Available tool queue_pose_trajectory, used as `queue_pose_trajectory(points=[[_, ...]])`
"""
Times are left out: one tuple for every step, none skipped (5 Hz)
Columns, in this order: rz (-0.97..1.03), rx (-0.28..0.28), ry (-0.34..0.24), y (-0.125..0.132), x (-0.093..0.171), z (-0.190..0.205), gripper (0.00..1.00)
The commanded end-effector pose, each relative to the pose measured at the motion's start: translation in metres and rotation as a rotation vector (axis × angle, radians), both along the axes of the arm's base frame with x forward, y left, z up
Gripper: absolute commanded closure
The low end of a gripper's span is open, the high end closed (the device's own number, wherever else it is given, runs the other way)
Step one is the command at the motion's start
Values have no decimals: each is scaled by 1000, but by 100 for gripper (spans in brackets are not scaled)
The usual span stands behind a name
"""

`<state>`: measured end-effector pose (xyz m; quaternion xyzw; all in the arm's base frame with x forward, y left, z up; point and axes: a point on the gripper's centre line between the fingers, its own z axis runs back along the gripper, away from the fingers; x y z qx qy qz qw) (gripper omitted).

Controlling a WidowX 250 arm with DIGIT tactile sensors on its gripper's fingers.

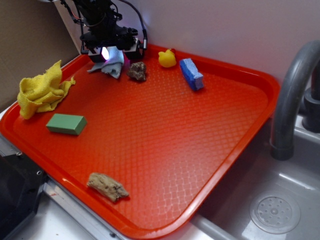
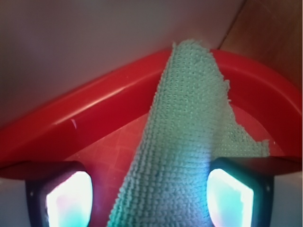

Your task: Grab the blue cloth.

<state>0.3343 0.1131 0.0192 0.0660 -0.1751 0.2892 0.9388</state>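
The blue cloth (image 1: 114,66) is a pale blue-grey knitted rag lying bunched in the far left corner of the red tray (image 1: 225,70). My gripper (image 1: 111,54) hangs right over it, lit pads facing down. In the wrist view the cloth (image 2: 189,142) rises as a pointed fold against the tray rim (image 2: 94,113) and runs between the two fingers. The gripper (image 2: 149,198) is open: the right pad (image 2: 229,198) is at the cloth's edge, while bare tray shows between the cloth and the left pad (image 2: 68,201).
A brown rock (image 1: 137,71), a yellow duck (image 1: 167,58) and a bright blue sponge (image 1: 191,73) lie along the back. The yellow rag (image 1: 42,90) and green sponge (image 1: 66,124) sit left, a bark piece (image 1: 107,186) in front. Faucet (image 1: 292,100) and sink (image 1: 270,210) stand right.
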Motion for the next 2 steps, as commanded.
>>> queue_pose_trajectory(points=[[47,6,-38,30,1,20,100],[45,6,-43,29,-1,22,100]])
